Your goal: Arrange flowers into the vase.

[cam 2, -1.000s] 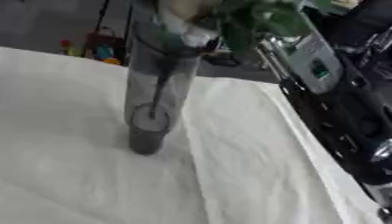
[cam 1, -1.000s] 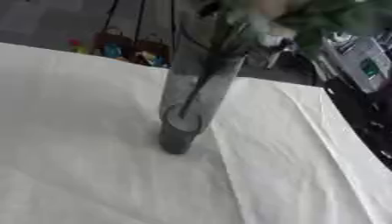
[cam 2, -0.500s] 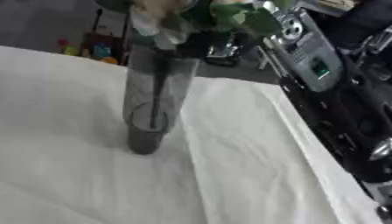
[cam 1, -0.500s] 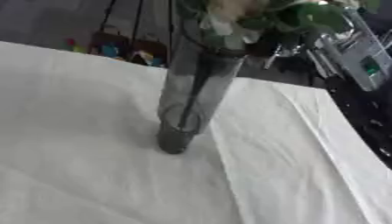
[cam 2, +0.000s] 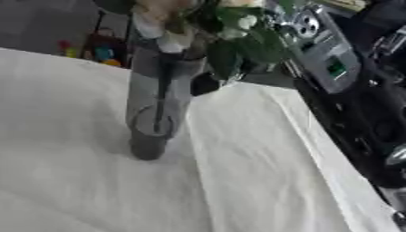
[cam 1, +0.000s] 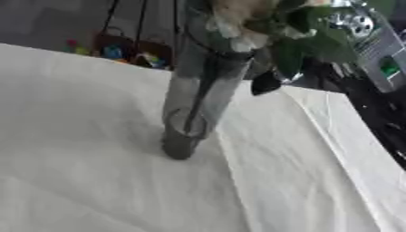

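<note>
Right arm (cam 2: 349, 90) black with silver-grey housing, small green marking, round silver joint with screws

Vase (cam 1: 194, 108) standing upright on the cloth-covered table (cam 1: 87, 181), a little left of the middle, base nearer than the mouth as seen from above. Flowers (cam 2: 171, 22) in the vase, stems (cam 2: 162, 99) running down inside to near its bottom, blooms and leaves (cam 2: 238, 43) spreading over the mouth and out to the right. Right arm (cam 2: 333, 68) behind and to the right of the leaves, coming in along the table's right edge. Small objects (cam 1: 119, 50) beyond the table's far edge, left of the vase.
</note>
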Controlling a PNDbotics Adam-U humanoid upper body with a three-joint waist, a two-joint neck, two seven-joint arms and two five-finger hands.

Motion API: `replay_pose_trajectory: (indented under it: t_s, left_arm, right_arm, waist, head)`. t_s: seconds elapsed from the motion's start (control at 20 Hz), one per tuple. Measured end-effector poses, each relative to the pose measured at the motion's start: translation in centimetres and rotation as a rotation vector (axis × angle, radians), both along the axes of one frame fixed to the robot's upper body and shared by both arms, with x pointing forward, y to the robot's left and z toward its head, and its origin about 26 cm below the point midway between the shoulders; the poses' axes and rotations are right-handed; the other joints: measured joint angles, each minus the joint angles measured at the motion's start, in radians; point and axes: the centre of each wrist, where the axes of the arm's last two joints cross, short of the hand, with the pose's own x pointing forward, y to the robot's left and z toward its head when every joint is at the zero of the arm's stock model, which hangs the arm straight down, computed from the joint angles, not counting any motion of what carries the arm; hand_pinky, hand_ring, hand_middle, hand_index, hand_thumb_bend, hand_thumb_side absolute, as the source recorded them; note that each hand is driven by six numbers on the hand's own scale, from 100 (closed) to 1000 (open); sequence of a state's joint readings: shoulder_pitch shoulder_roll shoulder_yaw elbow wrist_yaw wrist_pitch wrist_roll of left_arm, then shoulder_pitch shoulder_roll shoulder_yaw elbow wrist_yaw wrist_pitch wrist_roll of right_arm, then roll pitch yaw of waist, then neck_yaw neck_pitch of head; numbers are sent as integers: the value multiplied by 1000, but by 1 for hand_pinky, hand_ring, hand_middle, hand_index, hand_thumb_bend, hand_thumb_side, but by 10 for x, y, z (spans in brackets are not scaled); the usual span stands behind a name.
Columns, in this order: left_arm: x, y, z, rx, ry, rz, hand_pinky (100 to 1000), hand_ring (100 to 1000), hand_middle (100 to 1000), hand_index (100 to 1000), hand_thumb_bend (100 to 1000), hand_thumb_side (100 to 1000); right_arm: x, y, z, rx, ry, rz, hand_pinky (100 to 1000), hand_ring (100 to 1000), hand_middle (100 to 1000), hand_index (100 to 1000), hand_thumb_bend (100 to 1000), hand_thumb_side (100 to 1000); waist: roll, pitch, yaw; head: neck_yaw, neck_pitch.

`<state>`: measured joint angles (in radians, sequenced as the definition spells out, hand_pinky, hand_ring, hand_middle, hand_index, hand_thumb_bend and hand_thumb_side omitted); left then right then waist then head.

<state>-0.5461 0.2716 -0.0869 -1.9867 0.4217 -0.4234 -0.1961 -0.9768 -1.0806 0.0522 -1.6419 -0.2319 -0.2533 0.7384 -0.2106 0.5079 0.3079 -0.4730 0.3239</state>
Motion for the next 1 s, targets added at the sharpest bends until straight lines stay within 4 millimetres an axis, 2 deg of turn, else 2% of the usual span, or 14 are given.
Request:
replay_pose_trajectory:
  t_s: [0.2,0.45,0.8,0.9,0.95,1.0]
  left_arm:
    - [0,0,0,1,2,0,778,691,713,859,104,912]
    - [0,0,0,3,2,0,778,692,713,859,101,912]
    - [0,0,0,7,3,0,779,692,714,859,102,912]
    - [0,0,0,8,2,0,779,691,713,859,100,911]
    - [0,0,0,8,3,1,779,692,714,859,100,913]
    - [0,0,0,7,3,1,779,692,714,859,100,912]
  right_arm:
    - [-3,-2,4,-53,-15,-17,944,1000,963,1000,657,274]
    - [-4,-3,6,-20,-39,-16,920,977,939,1000,695,352]
    - [-4,-6,5,45,-116,-50,962,1000,1000,1000,796,372]
    - [-5,-7,5,15,-145,-86,984,1000,1000,1000,823,409]
    - [-5,-8,5,-7,-164,-108,987,1000,1000,1000,852,486]
    - [-6,-7,4,-27,-189,-125,989,1000,1000,1000,855,491]
  waist:
    - [2,-3,-1]
    - [3,-4,-1]
    - [-6,-4,-1]
    - [-8,-4,-1]
    - [-9,-4,-1]
    - [-9,-4,-1]
  head:
    - [0,0]
    - [-3,0]
    - [-3,0]
    - [-3,0]
    - [-3,0]
    - [-3,0]
